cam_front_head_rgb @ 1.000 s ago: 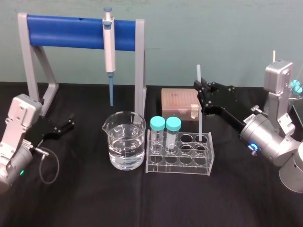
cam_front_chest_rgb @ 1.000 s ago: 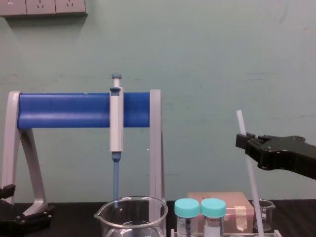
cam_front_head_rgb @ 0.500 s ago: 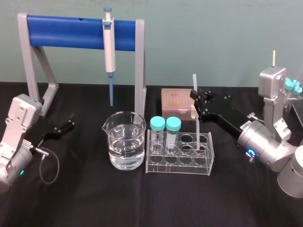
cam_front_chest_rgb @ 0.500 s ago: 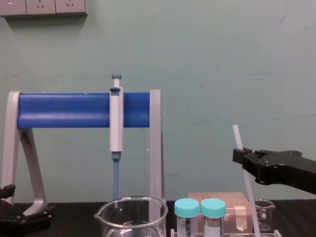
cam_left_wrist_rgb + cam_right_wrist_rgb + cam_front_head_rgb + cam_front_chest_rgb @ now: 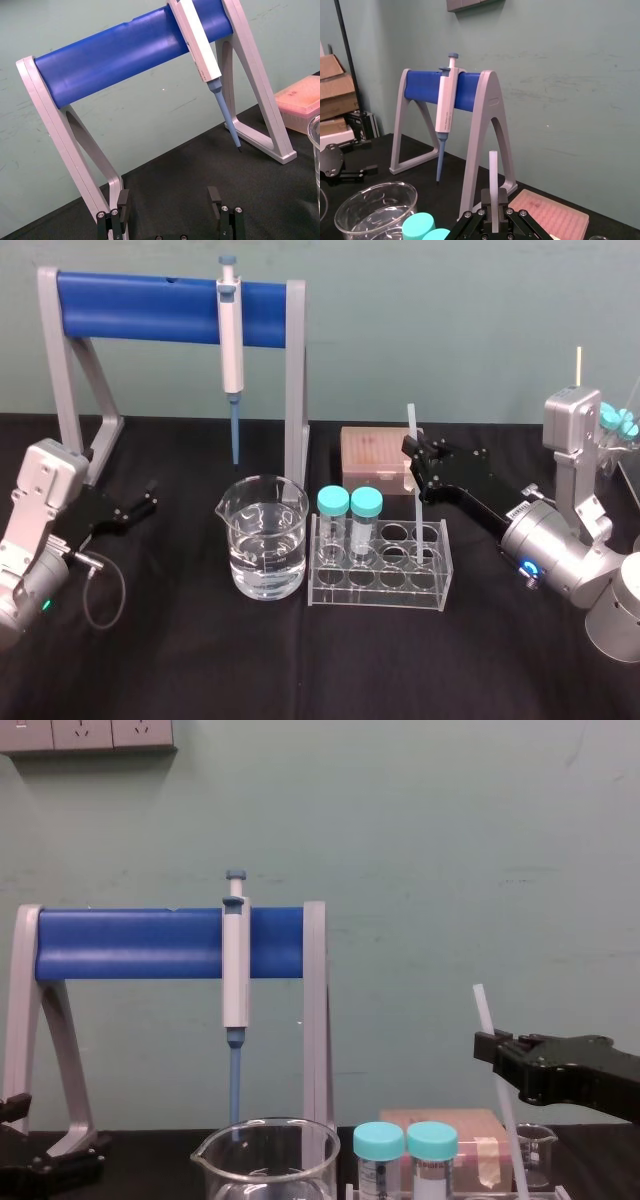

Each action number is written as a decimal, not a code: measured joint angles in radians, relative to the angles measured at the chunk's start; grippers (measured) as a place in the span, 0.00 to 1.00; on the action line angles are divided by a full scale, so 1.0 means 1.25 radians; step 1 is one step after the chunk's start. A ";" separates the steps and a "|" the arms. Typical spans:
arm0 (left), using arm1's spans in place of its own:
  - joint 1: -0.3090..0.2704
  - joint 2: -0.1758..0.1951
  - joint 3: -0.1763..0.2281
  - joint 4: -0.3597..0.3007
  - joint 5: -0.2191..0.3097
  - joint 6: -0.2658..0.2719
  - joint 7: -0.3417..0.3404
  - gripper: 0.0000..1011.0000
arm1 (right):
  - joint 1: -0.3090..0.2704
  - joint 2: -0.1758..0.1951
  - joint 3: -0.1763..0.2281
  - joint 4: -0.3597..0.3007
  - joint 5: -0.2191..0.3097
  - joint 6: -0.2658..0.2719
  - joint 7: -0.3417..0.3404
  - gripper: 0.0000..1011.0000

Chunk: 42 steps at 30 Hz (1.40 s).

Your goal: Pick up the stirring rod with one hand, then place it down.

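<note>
The stirring rod (image 5: 417, 510) is a thin white translucent stick, held nearly upright. My right gripper (image 5: 414, 454) is shut on it a little below its top end. Its lower end reaches down into a back-row hole of the clear tube rack (image 5: 380, 585). In the chest view the rod (image 5: 484, 1012) leans slightly, with the black right gripper (image 5: 490, 1051) closed around it. In the right wrist view the rod (image 5: 493, 167) stands up between the pinching jaws of the right gripper (image 5: 494, 199). My left gripper (image 5: 141, 506) rests parked at the far left, and the left gripper (image 5: 170, 205) stands open with nothing in it.
A water-filled glass beaker (image 5: 262, 537) stands left of the rack. Two teal-capped tubes (image 5: 349, 505) sit in the rack. A grey-and-blue pipette (image 5: 231, 332) hangs on the blue-barred stand (image 5: 130, 306) behind. A pink tip box (image 5: 372, 454) lies behind the rack.
My right gripper has come down and slightly left with the rod, sinking the rod's lower end deeper toward the rack. The left arm has stayed still.
</note>
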 joint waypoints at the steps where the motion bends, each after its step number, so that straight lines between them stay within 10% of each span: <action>1: 0.000 0.000 0.000 0.000 0.000 0.000 0.000 0.99 | 0.000 0.000 0.000 0.001 -0.001 0.000 0.000 0.07; 42: 0.000 0.000 0.000 0.000 0.000 0.000 0.000 0.99 | 0.004 -0.010 -0.006 0.032 -0.027 0.021 -0.020 0.07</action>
